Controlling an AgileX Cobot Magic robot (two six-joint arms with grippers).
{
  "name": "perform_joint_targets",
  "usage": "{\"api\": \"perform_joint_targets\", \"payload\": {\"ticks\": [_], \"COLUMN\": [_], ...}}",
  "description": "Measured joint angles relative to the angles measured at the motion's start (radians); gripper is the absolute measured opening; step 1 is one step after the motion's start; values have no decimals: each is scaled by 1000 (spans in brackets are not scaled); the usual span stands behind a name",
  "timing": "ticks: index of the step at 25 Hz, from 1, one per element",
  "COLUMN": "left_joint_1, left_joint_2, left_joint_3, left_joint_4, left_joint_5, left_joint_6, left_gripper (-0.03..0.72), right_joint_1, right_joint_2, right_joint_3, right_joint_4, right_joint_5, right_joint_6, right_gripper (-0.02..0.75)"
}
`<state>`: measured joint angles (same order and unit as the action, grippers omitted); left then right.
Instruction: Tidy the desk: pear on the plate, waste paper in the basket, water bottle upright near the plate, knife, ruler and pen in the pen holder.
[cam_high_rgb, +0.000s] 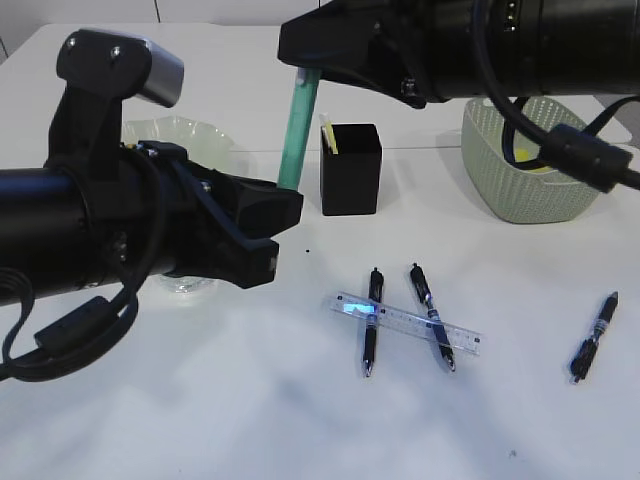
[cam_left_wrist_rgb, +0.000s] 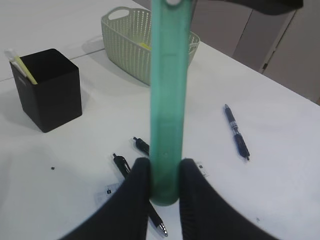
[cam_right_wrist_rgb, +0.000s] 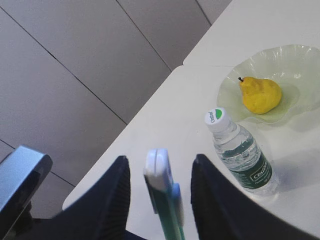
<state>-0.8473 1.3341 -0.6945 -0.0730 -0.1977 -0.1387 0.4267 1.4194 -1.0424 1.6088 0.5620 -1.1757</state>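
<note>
My left gripper (cam_left_wrist_rgb: 165, 175) is shut on the lower end of the green knife (cam_left_wrist_rgb: 169, 100) and holds it upright above the table (cam_high_rgb: 296, 130). My right gripper (cam_right_wrist_rgb: 161, 161) is open, its fingers on either side of the knife's white top end (cam_right_wrist_rgb: 159, 167) without touching it. The yellow pear (cam_right_wrist_rgb: 260, 94) lies on the glass plate (cam_right_wrist_rgb: 300, 65). The water bottle (cam_right_wrist_rgb: 240, 155) stands upright next to the plate. The black pen holder (cam_high_rgb: 350, 170) holds a yellow-white item. The clear ruler (cam_high_rgb: 410, 320) lies across two pens (cam_high_rgb: 372, 320) (cam_high_rgb: 431, 315). A third pen (cam_high_rgb: 595, 338) lies at the right.
The pale green basket (cam_high_rgb: 530, 170) stands at the back right with something yellow inside. Both arms fill the upper and left parts of the exterior view. The table edge runs close behind the plate in the right wrist view.
</note>
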Motion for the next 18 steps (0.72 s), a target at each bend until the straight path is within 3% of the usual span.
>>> {"api": "perform_joint_targets", "payload": {"ticks": [18], "left_joint_1": [0], "left_joint_2": [0], "left_joint_3": [0], "left_joint_4": [0], "left_joint_5": [0], "left_joint_6": [0], "left_gripper": [92], "right_joint_1": [2], "right_joint_2": [17], "right_joint_3": [-1], "right_joint_4": [-20], "right_joint_5": [-26], "right_joint_6": [-17], "right_gripper": [118]}}
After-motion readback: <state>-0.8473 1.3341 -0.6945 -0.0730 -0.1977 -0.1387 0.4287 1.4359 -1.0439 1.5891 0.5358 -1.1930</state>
